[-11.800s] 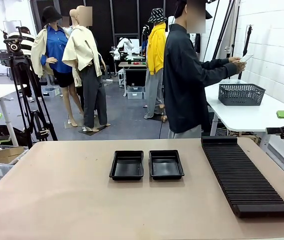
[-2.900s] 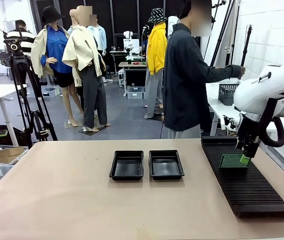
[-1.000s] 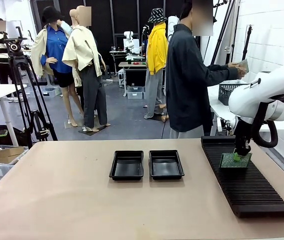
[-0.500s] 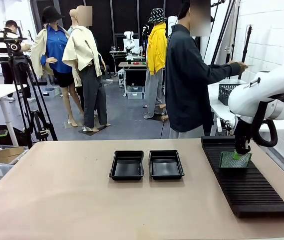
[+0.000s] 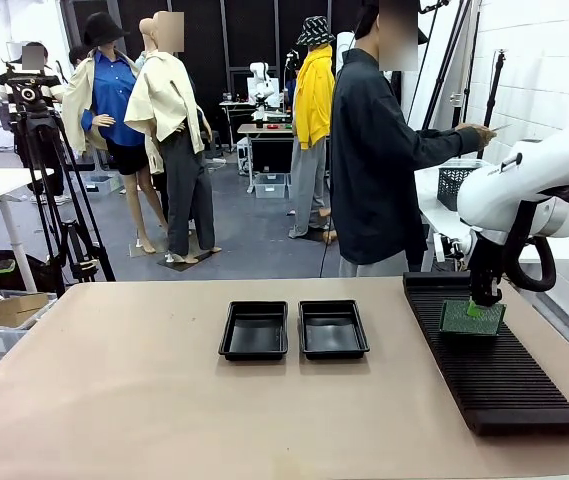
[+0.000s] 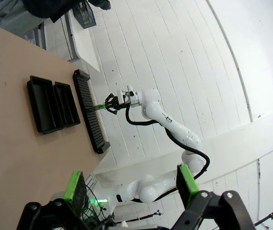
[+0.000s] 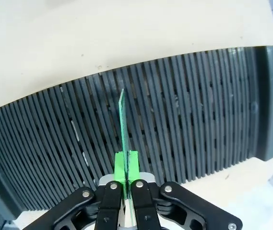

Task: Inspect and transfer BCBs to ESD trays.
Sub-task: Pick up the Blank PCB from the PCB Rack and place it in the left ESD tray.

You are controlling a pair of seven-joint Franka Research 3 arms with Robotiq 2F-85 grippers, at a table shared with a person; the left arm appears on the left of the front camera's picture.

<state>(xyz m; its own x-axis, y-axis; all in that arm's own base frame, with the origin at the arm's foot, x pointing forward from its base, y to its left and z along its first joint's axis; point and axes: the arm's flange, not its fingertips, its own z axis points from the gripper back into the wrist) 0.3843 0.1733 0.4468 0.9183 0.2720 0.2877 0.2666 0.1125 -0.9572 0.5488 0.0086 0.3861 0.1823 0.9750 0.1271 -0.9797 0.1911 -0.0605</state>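
Observation:
My right gripper [image 5: 483, 301] is shut on the top edge of a green BCB [image 5: 472, 318], which stands upright over the far end of the black ribbed rack [image 5: 494, 365]. The right wrist view shows the BCB [image 7: 122, 125] edge-on between the green pads [image 7: 126, 165], its lower edge down at the slots; whether it sits in one I cannot tell. Two black ESD trays [image 5: 255, 330] [image 5: 333, 328] lie side by side at mid-table with nothing in them. My left gripper [image 6: 129, 184] is open and held high, far from the table.
A person in a dark top stands at the far side, one hand [image 5: 480, 130] stretched over a white side table with a dark mesh basket [image 5: 459, 181]. The tan tabletop [image 5: 114, 390] is bare around the trays. A tripod [image 5: 49, 180] stands at the back left.
My right gripper's jaws have closed tight on the BCB, which is now on the rack. The person's outstretched hand has lowered slightly.

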